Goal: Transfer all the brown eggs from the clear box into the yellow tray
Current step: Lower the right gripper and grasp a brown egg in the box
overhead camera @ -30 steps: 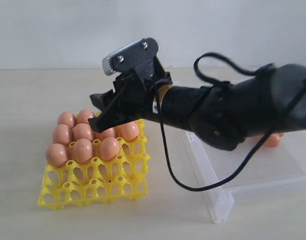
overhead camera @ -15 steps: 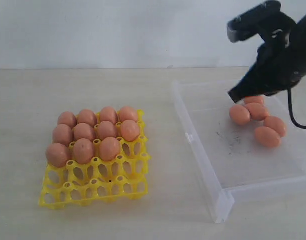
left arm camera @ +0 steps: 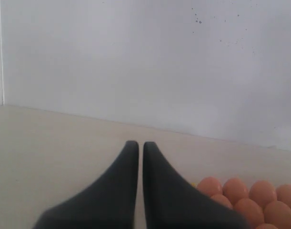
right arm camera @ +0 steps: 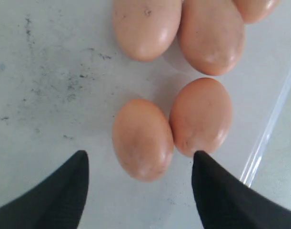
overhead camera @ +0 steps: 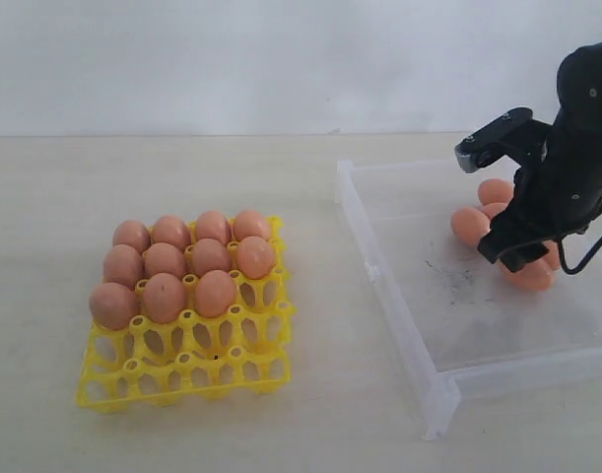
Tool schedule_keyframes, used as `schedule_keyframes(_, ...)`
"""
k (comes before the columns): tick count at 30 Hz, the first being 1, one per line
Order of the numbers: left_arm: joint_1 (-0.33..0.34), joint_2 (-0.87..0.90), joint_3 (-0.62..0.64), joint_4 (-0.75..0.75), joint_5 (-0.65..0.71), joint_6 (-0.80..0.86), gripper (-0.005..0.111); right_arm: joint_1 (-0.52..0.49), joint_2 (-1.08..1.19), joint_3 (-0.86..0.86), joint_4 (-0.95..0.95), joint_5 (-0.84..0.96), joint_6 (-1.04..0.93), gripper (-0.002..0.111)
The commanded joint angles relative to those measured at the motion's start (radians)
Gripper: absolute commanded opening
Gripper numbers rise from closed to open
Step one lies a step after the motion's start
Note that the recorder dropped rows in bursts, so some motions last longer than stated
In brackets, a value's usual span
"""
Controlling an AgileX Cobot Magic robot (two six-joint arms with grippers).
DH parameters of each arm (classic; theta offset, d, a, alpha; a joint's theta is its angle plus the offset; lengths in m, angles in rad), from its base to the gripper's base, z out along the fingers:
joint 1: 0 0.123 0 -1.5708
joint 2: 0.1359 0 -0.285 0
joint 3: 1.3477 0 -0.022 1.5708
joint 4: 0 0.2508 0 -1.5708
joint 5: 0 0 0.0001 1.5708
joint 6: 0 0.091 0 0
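eleven smooth, glossy brown eggs [overhead camera: 165,260] sat in the yellow tray [overhead camera: 182,372], an openwork plastic lattice. five more lay on the scuffed floor of the clear box [overhead camera: 458,320] under the right gripper [right arm camera: 140,160], its dark tapered jaws apart. the left gripper [left arm camera: 136,145] had its jaws together.

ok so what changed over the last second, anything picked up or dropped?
The right gripper swung from above the yellow tray across to the clear box and came down over the brown eggs left there; its jaws stand open above them, holding nothing. Tray, box and the eleven eggs seen in the tray half a second ago have not moved.
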Motion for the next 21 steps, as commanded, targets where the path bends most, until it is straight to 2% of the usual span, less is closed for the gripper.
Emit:
schedule_keyframes(1, -0.002, -0.002, 0.003, -0.009, -0.002, -0.009, 0.004, -0.008, 0.032, -0.009, -0.034, -0.032, 0.008, 0.058)
schedule_keyframes(21, -0.002, -0.002, 0.003, -0.009, -0.004, -0.009, 0.004, -0.008, 0.159, -0.013, -0.05, -0.102, -0.01, 0.058)
